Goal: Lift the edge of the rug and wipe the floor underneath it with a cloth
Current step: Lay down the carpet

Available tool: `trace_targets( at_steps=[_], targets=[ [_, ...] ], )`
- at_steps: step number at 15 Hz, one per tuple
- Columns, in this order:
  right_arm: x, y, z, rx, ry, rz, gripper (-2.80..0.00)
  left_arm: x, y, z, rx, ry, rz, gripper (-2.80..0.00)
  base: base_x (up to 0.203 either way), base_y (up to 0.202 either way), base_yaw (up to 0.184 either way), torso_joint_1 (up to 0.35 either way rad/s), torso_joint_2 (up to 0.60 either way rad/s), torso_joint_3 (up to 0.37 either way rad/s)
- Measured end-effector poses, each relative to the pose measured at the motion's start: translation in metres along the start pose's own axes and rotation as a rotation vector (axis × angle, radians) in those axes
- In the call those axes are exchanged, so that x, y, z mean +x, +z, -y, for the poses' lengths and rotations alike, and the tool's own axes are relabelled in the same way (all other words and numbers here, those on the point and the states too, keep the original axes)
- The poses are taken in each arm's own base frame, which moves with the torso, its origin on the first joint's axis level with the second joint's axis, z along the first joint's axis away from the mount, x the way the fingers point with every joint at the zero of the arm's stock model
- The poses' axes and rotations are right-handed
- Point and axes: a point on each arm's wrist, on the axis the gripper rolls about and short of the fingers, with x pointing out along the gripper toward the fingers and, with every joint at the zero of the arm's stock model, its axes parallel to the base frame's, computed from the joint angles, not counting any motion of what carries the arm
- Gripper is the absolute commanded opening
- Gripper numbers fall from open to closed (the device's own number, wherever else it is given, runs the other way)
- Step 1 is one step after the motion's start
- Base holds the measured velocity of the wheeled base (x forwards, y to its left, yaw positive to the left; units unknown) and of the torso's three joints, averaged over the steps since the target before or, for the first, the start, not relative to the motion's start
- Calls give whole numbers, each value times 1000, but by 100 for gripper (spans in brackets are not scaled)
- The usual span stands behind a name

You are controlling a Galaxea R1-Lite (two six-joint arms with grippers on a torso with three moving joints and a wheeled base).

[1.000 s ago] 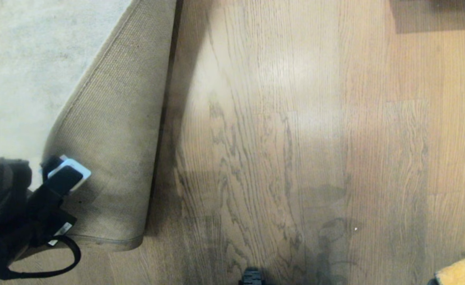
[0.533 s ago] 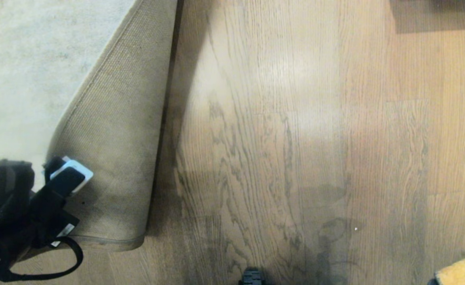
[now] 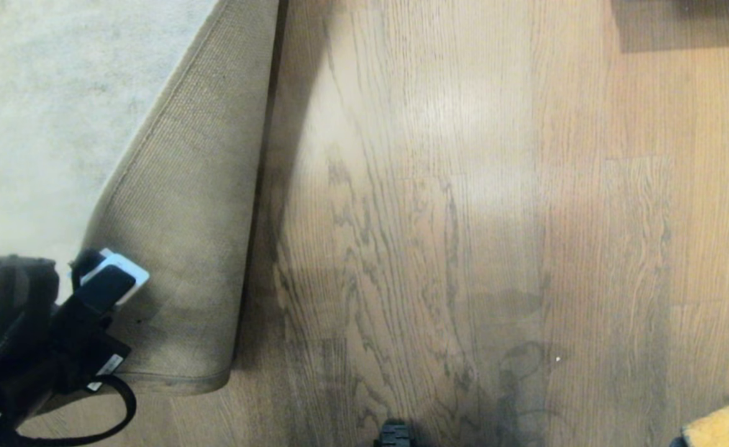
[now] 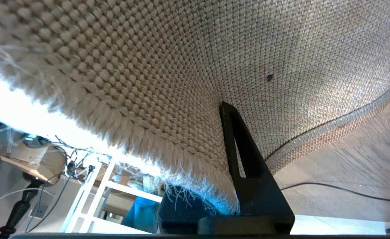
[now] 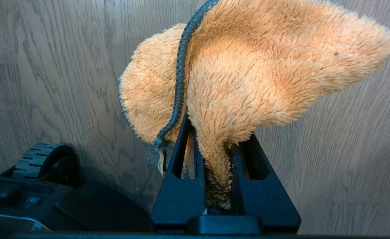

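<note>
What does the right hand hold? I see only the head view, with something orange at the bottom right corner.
Observer: The right hand is shut on the cloth. It is fluffy and orange with a dark stitched border.
Operator: And does the left hand really grip the rug edge?
Observer: Yes. In the left wrist view, the left hand has one finger pressed against the woven backing of the rug edge. The other finger is hidden behind it.

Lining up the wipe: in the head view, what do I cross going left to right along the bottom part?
Left hand shut on the rug edge with its tan backing turned up → bare floor with dark grain swirls → a corner of the cloth at the far right.
</note>
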Motion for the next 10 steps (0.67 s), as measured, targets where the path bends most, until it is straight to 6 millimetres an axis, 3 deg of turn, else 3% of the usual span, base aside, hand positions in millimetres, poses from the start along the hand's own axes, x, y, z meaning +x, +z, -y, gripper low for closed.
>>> trace_targets(
  at_steps=[10],
  targets=[
    [0,0,0,0,0,0,-280,-1,-2,4,-10,-15,-1,-280,0,0,0,0,0,0]
  ],
)
